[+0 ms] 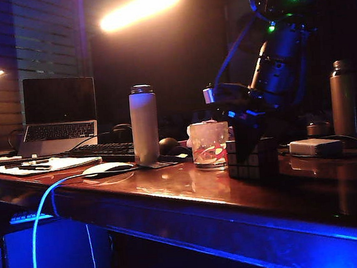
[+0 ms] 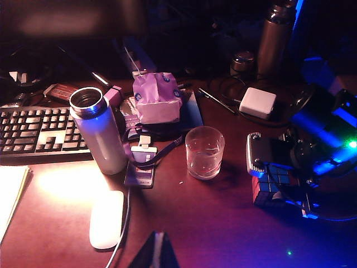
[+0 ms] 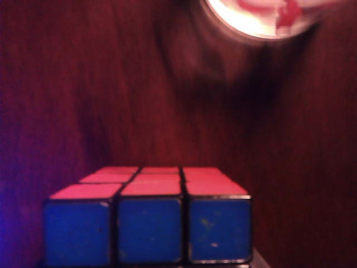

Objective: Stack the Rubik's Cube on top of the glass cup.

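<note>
The Rubik's Cube [image 1: 252, 159] stands on the wooden table just right of the glass cup [image 1: 209, 145], a clear tumbler with red and orange swirls. My right gripper [image 1: 250, 147] has come down from above and straddles the cube, its jaws closed against the sides. In the right wrist view the cube [image 3: 148, 220] fills the near field, blue face up and red face towards the cup, with the cup's rim [image 3: 262, 17] beyond. From the left wrist view I see the cup [image 2: 204, 152], the cube [image 2: 266, 190] and my left gripper [image 2: 159, 248], shut and empty, hovering well short of both.
A tall white bottle [image 1: 144, 124] stands left of the cup, with a white mouse [image 1: 107, 168] and keyboard [image 1: 103, 151] beyond it. A flat white box [image 1: 315, 147] with a cable and a metal bottle [image 1: 342, 98] sit to the right. A tissue pack [image 2: 157, 97] lies behind the cup.
</note>
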Motion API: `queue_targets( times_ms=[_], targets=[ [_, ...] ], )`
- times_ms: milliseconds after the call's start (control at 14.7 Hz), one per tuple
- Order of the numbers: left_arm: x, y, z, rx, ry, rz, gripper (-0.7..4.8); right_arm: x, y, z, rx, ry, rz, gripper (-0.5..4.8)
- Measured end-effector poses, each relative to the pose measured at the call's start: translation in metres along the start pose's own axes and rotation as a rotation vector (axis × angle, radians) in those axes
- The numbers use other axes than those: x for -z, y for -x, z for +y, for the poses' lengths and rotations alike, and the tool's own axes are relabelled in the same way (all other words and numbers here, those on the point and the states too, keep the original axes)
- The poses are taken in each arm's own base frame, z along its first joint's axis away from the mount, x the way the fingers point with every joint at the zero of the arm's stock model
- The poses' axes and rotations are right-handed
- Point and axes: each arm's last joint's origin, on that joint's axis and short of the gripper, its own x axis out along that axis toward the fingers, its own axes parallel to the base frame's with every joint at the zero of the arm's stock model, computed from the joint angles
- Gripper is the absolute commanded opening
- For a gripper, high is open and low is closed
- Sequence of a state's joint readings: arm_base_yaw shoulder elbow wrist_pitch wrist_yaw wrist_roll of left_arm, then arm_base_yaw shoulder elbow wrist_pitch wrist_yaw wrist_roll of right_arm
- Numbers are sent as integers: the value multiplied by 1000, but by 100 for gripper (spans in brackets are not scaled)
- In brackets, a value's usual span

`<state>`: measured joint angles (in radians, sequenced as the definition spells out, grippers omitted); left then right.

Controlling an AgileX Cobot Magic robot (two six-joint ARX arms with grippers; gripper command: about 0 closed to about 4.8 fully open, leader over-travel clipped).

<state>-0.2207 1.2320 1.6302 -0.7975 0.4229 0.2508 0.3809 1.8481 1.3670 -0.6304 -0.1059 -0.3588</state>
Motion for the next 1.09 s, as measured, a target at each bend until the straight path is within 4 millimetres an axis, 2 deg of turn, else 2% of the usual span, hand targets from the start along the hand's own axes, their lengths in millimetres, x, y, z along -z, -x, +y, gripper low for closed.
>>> queue_targets(
  times_ms=[271,407,475,746,882,950,1085],
  targets=[
    [0,0,0,0,0,0,-3,-1,2,0,-2,-60,10,294],
    [0,0,0,0,0,0,-3,-11,13,-3,3,-84,-5,225],
    [0,0,0,0,0,0,-3,-22,25,-5,12,-87,-32,208],
    [0,0,0,0,0,0,-3,-68,85,-16,73,-75,-227,211],
    [0,0,0,0,0,0,-3,-84,103,-20,100,-79,-312,211],
    [0,0,0,0,0,-1,-3,-92,102,-23,109,-80,-332,211],
    [0,0,0,0,0,-1,-3,-102,80,-29,98,-87,-291,211]
  ],
)
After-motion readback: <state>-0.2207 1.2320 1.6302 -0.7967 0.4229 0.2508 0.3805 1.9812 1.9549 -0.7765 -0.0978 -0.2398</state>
